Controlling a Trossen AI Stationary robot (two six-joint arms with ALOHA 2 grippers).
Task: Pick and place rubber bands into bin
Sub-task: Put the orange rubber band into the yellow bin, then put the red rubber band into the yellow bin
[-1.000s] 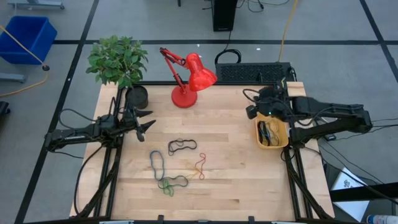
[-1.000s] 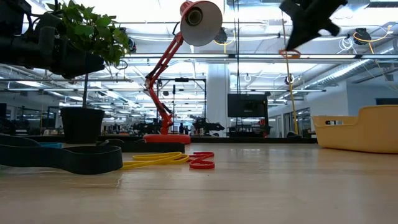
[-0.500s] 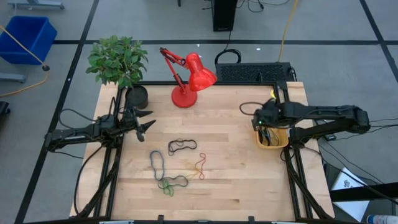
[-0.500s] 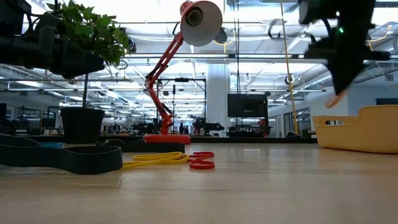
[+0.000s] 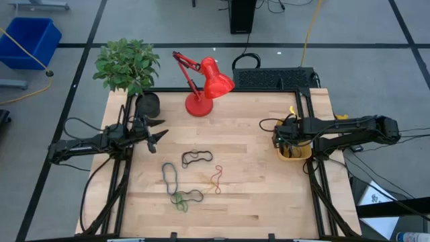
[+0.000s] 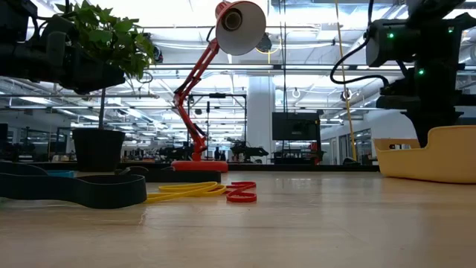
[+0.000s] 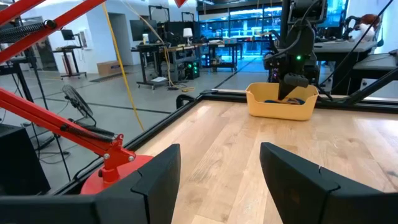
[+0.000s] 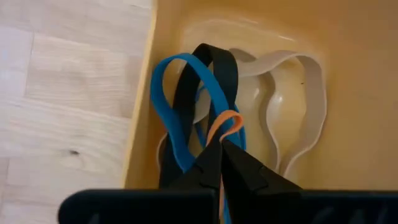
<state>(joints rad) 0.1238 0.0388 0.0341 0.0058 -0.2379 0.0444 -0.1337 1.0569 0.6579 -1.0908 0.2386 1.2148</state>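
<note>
Meanwhile, we see the right gripper (image 8: pixel 219 149) lowered inside the yellow bin (image 5: pixel 295 152) at the table's right edge, fingers clenched on an orange rubber band (image 8: pixel 224 122) above blue, black and tan bands (already in the tub). More rubber bands (image 5: pixel 196 158) lie mid-table. The left gripper (image 5: pixel 159 133) hovers released near the plant pot (image 5: pixel 148 103).

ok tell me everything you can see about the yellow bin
The bin is a small yellow-orange plastic tub with rounded corners, upright near the table's right edge. Inside lie blue, black and whitish bands. The right gripper reaches into it, shut on an orange band.
</note>
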